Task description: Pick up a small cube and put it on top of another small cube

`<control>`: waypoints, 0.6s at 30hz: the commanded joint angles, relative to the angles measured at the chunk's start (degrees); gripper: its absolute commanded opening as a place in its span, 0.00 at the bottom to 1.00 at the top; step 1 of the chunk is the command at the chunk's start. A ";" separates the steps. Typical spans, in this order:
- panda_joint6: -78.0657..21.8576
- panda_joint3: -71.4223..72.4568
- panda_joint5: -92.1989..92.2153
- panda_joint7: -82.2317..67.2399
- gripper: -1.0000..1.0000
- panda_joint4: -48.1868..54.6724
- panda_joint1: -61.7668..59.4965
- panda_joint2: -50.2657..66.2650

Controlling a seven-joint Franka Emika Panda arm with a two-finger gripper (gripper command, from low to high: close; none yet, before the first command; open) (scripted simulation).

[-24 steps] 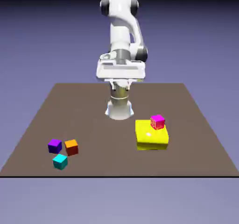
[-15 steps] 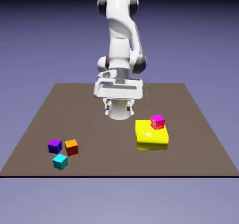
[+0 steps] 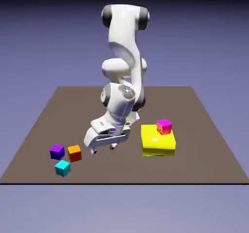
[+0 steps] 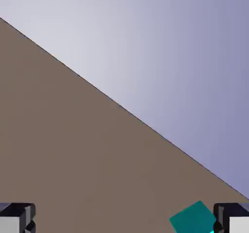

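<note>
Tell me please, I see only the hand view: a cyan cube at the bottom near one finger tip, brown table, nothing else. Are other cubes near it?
Observer: Yes. In the exterior view an orange cube and a purple cube sit just behind the cyan cube, all three near the table's front corner on the exterior view's left.
Operator: Where is the magenta-pink cube?
Observer: It stands on a big yellow block, at the block's far right corner; the magenta-pink cube is on the exterior view's right.
Operator: Is the gripper above the cyan cube?
Observer: Not yet. The gripper is open, empty, and hangs tilted between the two groups, nearer the orange cube.
</note>
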 commanded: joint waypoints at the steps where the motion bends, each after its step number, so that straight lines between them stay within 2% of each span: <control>1: -1.56 -0.70 -1.16 -0.86 0.50 1.38 0.42 2.08; 14: -21.88 -9.81 -16.21 -12.06 0.50 19.24 5.93 29.07; 16: -22.20 -9.96 -16.45 -12.24 0.50 19.53 6.02 29.50; 18: -17.22 -10.82 -18.22 -10.38 0.50 19.28 3.14 33.27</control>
